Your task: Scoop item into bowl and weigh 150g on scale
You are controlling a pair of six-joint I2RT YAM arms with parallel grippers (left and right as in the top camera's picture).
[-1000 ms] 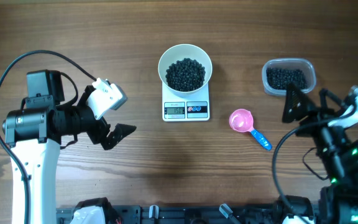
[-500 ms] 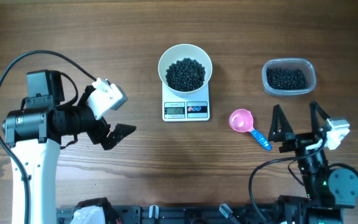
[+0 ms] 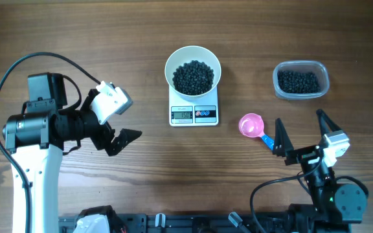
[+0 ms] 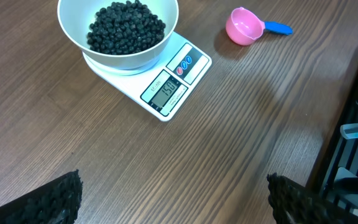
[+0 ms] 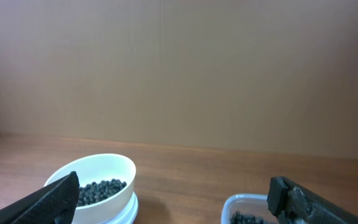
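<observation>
From above, the white bowl [image 3: 193,59] is sitting on the scale [image 3: 193,114] in the upper middle of the picture. Black beads [image 3: 193,77] are filling the bowl. A pink scoop [image 3: 251,125] is lying on the wooden table [image 3: 173,181] to the lower right of the scale. A clear tub [image 3: 301,80] holding more beads is sitting in the upper right. The left claw [image 3: 122,139] at the left is standing wide open and holding nothing. The right claw [image 3: 298,123] in the lower right is gaping wide too, empty, near the scoop's blue handle.

From the left wrist, the bowl is sitting on the scale in the upper left, and the scale's little screen is glowing. The finger tips are peeking in at the bottom corners, far apart.

From the right wrist, the bowl is showing at the lower left and the tub at the bottom right, with the fingers spreading wide in both corners.
</observation>
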